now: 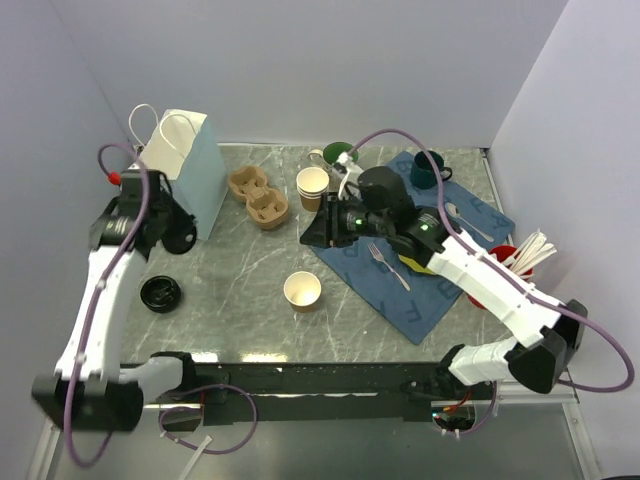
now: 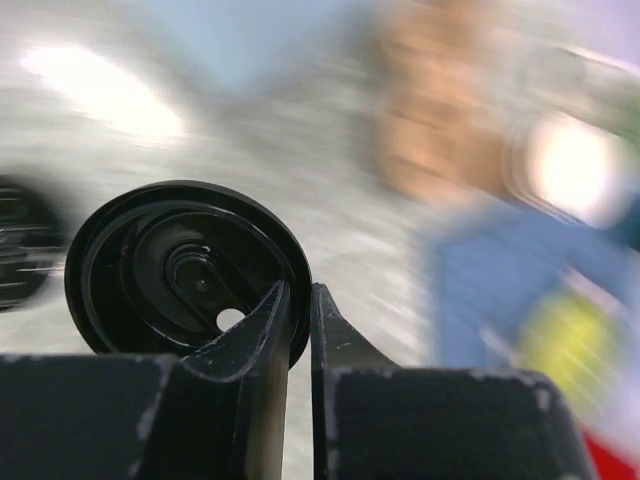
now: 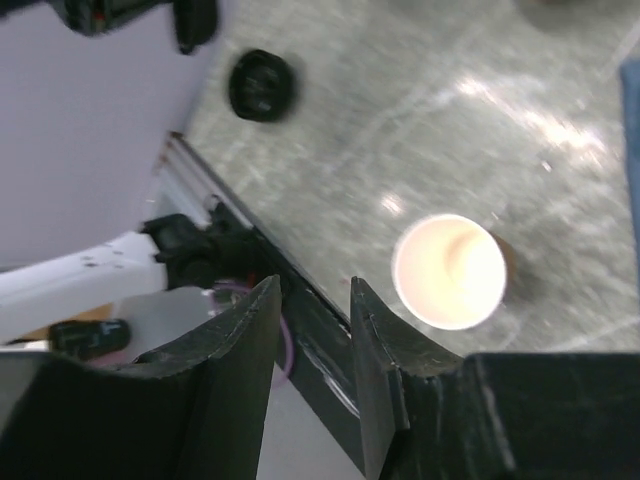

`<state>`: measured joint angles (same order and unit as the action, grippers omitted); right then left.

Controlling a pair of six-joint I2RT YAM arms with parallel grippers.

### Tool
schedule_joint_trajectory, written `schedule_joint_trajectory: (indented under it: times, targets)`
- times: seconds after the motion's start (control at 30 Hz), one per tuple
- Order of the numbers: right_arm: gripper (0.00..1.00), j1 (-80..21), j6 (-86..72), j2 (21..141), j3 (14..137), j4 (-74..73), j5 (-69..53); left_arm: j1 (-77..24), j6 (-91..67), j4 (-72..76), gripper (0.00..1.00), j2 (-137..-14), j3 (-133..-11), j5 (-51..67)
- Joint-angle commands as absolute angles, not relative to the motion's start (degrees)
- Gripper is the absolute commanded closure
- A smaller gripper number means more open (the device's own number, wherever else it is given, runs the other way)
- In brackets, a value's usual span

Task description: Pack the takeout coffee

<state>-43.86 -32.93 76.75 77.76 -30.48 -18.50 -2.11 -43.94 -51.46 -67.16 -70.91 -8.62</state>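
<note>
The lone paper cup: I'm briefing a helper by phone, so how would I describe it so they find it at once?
On the grey stone table, look just left of the blue cloth, toward the near edge. The paper cup stands there upright, lidless, white inside. Unlike the stack of cups farther back beside the cardboard carrier, it stands alone.

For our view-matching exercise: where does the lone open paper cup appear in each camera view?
Top external: lone open paper cup, low centre.
Left wrist: too blurred to tell.
Right wrist: the cup, right of centre, upright.
Shared landmark: the loose black lid lying flat, in top and right wrist.
</note>
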Motion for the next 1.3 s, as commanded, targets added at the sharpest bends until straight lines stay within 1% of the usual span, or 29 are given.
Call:
schedule_joint_trajectory:
  times: [0.0, 0.03, 0.07, 0.1, 0.17, 0.2, 0.23, 0.27, 0.3, 0.4, 0.43, 0.53, 0.63, 0.67, 0.83, 1.07, 1.27]
  targets:
    - [0.57, -42.10, -33.48, 70.32, 78.84, -22.33, -24.08, -2.20, -46.39, -37.86, 0.99, -56.28, -70.24, 24.12]
    - [0.57, -41.58, -34.36, 69.70, 78.32, -20.06, -24.60, -2.20, -48.32, -33.79, 0.99, -54.51, -67.27, 28.61]
    - [0.57, -40.53, -35.50, 68.91, 76.66, -18.65, -25.39, -2.20, -54.00, -28.18, 0.99, -52.67, -65.24, 36.83]
    - [0.57, -40.00, -38.47, 67.34, 75.68, -16.89, -25.84, -2.20, -57.53, -17.25, 0.99, -49.08, -63.21, 39.70]
    - [0.56, -38.68, -43.73, 66.10, 72.36, -10.49, -27.41, -2.29, -66.74, -6.46, 0.99, -45.89, -58.11, 44.88]
    - [0.56, -38.50, -45.07, 64.79, 71.03, -7.33, -29.60, -2.20, -68.62, -0.93, 0.99, -43.62, -57.05, 45.35]
    - [0.54, -38.50, -46.31, 64.34, 69.01, -1.99, -30.49, -2.20, -69.69, -0.44, 0.99, -42.90, -56.00, 46.31]
    - [0.53, -38.50, -47.80, 63.90, 68.21, -0.19, -31.28, -2.20, -69.87, 0.87, 0.99, -42.11, -55.64, 47.36]
    - [0.53, -38.58, -48.25, 63.81, 67.68, 2.78, -33.55, -2.28, -70.66, 2.88, 0.99, -41.84, -54.85, 51.11]
    - [0.52, -38.58, -48.69, 64.95, 67.68, 6.15, -37.51, -2.29, -80.04, 18.06, 0.99, -40.43, -48.88, 57.28]
    - [0.51, -38.76, -48.52, 65.13, 67.59, 6.59, -37.96, -2.29, -85.72, 27.07, 0.99, -40.17, -46.17, 58.09]
    - [0.51, -38.85, -48.25, 66.09, 67.50, 7.73, -39.45, -2.46, -93.66, 39.58, 0.99, -39.20, -42.55, 59.67]
    - [0.51, -39.98, -45.19, 67.23, 69.07, 7.56, -42.17, -2.72, -94.75, 40.70, 0.99, -38.50, -41.92, 59.68]
    - [0.51, -40.69, -41.61, 67.41, 69.34, 7.12, -42.54, -2.81, -94.05, 37.39, 0.99, -38.32, -42.27, 59.50]
    - [0.50, -45.69, -33.94, 67.32, 68.73, 10.10, -43.68, -2.90, -92.37, 32.09, 0.99, -38.76, -45.00, 58.10]
    - [0.51, -51.76, -28.83, 69.69, 72.50, 9.85, -38.42, -3.69, -97.55, 35.85, 0.99, -38.41, -42.28, 52.83]
    - [0.53, -53.52, -25.94, 70.66, 74.09, 9.23, -35.52, -4.66, -99.84, 38.49, 0.99, -38.23, -40.43, 49.93]
